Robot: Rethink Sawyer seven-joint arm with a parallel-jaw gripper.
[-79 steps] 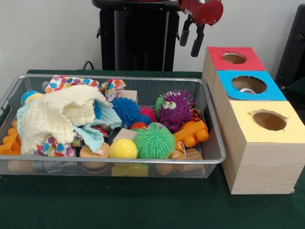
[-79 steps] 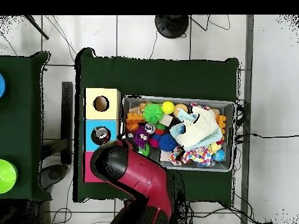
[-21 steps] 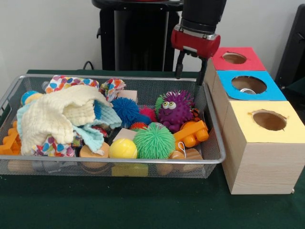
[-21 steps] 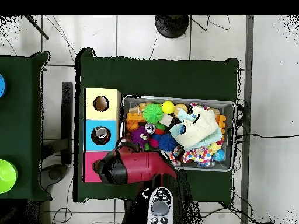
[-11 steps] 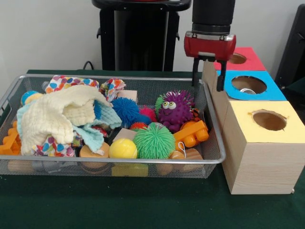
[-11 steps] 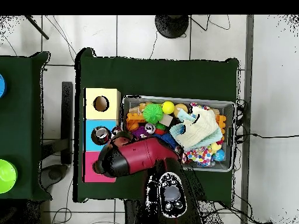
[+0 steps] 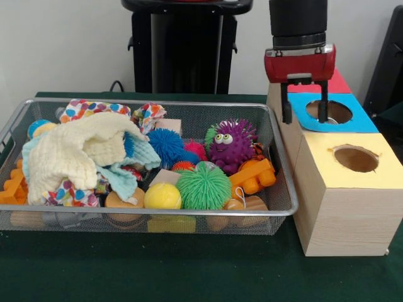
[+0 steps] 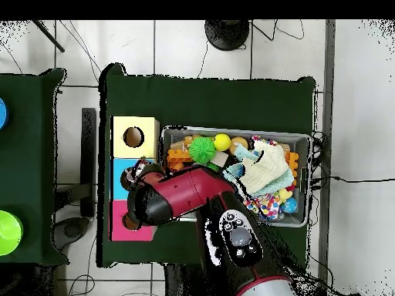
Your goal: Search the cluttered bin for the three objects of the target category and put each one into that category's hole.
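Your gripper (image 7: 304, 112) hangs over the blue-topped box (image 7: 360, 121), its two fingers spread and nothing between them; the tips sit just above the rim of the blue hole (image 7: 330, 111), toward its 9 o'clock side in the front view. Nothing here tells you which category is the target, so treat that as unknown

If you are after the spiky rubber toys, they crowd the right half of the wire bin (image 7: 283, 165): the purple fuzzy monster (image 7: 230, 144) with goggle eyes stands at the right end of that group, the green spiky ball (image 7: 203, 187) lies at its 7 o'clock touching the yellow ball (image 7: 162, 196), and the blue spiky ball (image 7: 167, 145) sits at its 9 o'clock, partly tucked under the pale cloth (image 7: 79, 154). An orange plastic block (image 7: 252, 177) leans against the monster at 5 o'clock

These balls look light and squashy — the soft spines will give under the fingers, so you should close across the widest part of the body rather than on the tips of the spines, which would likely slip free. The monster is tallest and least hemmed in, so it looks the easiest take from straight above. The cloth is limp and may drag along if you go for the blue ball
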